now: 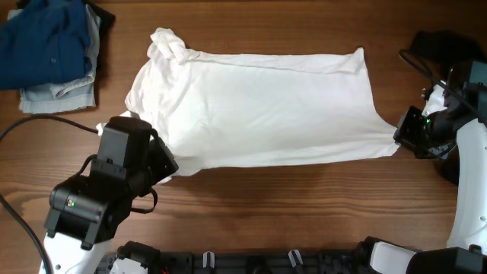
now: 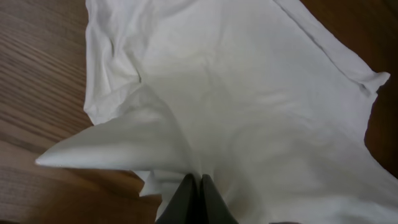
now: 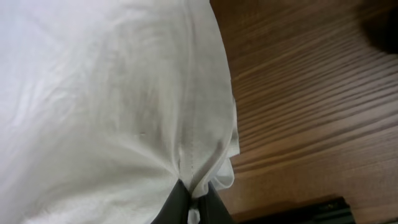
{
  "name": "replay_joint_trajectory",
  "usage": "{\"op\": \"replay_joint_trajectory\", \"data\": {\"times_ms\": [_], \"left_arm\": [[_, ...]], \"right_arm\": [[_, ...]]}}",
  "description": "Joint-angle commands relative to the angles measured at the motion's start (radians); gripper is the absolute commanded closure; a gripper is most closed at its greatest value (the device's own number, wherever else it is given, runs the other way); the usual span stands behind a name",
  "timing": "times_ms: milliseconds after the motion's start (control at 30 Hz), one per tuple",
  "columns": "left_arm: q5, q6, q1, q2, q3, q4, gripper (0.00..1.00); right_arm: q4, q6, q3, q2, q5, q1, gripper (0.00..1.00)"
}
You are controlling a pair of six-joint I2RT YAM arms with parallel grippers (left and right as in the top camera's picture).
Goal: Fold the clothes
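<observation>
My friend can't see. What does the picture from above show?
A white shirt lies spread on a wooden table. The left gripper and right gripper each have their jaws shut on a near corner of it. A pile of blue and pale clothes sits at the far left.

Soft even light, white shirt (image 1: pixel 259 106) nearly overexposed, wrist views dimmer, slightly soft

White shirt (image 1: pixel 259 106), blue clothes pile (image 1: pixel 46 42), brown wood-grain table (image 1: pixel 304 205)
</observation>
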Motion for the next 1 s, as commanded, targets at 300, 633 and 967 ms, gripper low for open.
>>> {"op": "replay_joint_trajectory", "data": {"times_ms": [300, 633, 967], "left_arm": [[-0.197, 0.023, 0.005, 0.441, 0.005, 0.179, 0.96], [-0.323, 0.023, 0.079, 0.55, 0.005, 0.464, 0.96], [-0.323, 0.1, 0.123, 0.599, 0.005, 0.568, 0.96]], "right_arm": [[0.234, 0.01, -0.016, 0.125, -0.002, -0.006, 0.96], [0.459, 0.018, -0.016, 0.302, -0.05, 0.061, 0.96], [0.596, 0.034, -0.016, 0.445, -0.039, 0.099, 0.95]]}}
